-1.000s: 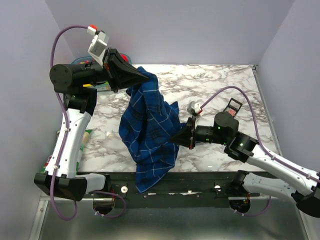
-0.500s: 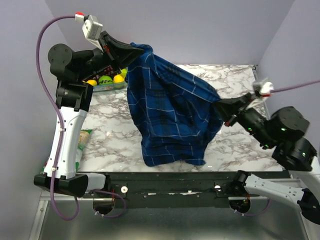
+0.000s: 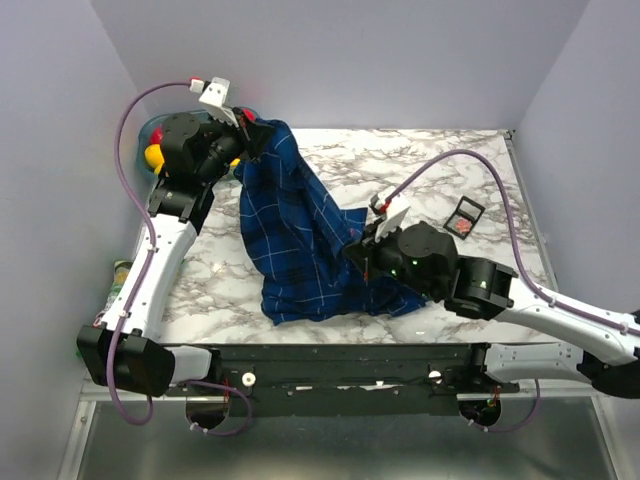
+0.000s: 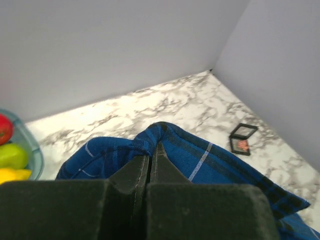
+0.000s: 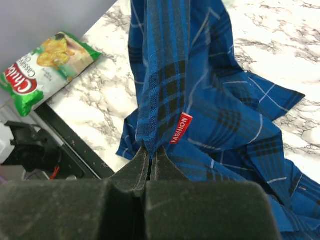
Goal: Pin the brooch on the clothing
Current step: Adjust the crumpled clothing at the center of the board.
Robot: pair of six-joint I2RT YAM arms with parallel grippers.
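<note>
Step in hand: laying out the shirt [image 3: 295,230], as I judge it. Pinning has not begun, since neither of my grippers holds the brooch.

Left gripper: my left gripper [image 3: 246,136] is clenched on a fold at the shirt's far-left top end and holds that end raised. In my wrist view the fingertips [image 4: 151,150] meet with blue cloth caught at them.

Right gripper: my right gripper [image 3: 358,258] is clenched on the shirt's near-right part, low down. In that wrist view the cloth rises taut from my fingertips [image 5: 150,152], and a red label [image 5: 181,128] reading FASHION sits just beside the grip.

Shirt: bunched and twisted, strung between my two grips, with its lower part heaped on the marble table [image 3: 440,160]. No flat panel shows. I cannot make out the collar or buttons.

Brooch: the salmon-red brooch [image 3: 462,227] lies in the open black case [image 3: 470,207], to the right of the shirt and apart from it.

Other things: a fruit bowl [image 4: 37,155] stands just left of the shirt's raised end, and a snack bag [image 5: 42,70] lies left of the shirt's heaped part.

Next move calls for: drawing my grips apart to pull the twist out, then lowering the cloth so one layer lies flat. Only then would I let go with my right gripper and reach for the case.

Watch for: letting go too soon would probably leave folds, with no single layer for the pin to pass through.
</note>
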